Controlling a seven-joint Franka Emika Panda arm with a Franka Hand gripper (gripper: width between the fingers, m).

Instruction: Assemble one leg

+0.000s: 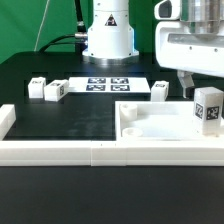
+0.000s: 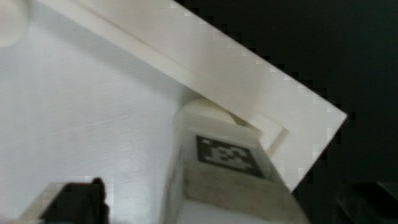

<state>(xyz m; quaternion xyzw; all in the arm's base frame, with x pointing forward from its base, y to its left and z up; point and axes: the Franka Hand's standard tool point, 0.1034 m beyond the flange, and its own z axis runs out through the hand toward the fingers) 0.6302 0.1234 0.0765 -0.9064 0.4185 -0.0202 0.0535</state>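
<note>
Exterior view: the tabletop (image 1: 160, 122) lies flat on the black table (image 1: 70, 120)
Leg: the leg (image 1: 208, 108) stands upright on the tabletop, at its end toward the exterior view's right, with its tag facing that camera
Wrist view: the leg (image 2: 228, 160) sits by a corner of the tabletop (image 2: 89, 110), close against its raised edge, tag in sight
Gripper: the gripper (image 1: 185, 85) hangs over the tabletop, just behind the leg
Finger: one dark finger (image 2: 75, 200) shows in the wrist view, over the tabletop and apart from the leg; the other shows at the lower right edge
Grip: it is released
Lone leg: a lone leg (image 1: 160, 90) stands just beyond the tabletop's far edge
Leg pair: a leg pair (image 1: 45, 90) sits well apart from the tabletop, toward the exterior view's left
Marker board: the marker board (image 1: 108, 84) lies beyond the tabletop, between the leg pair and the lone leg
Rail: a white rail (image 1: 100, 152) runs along the tabletop's near side
</note>
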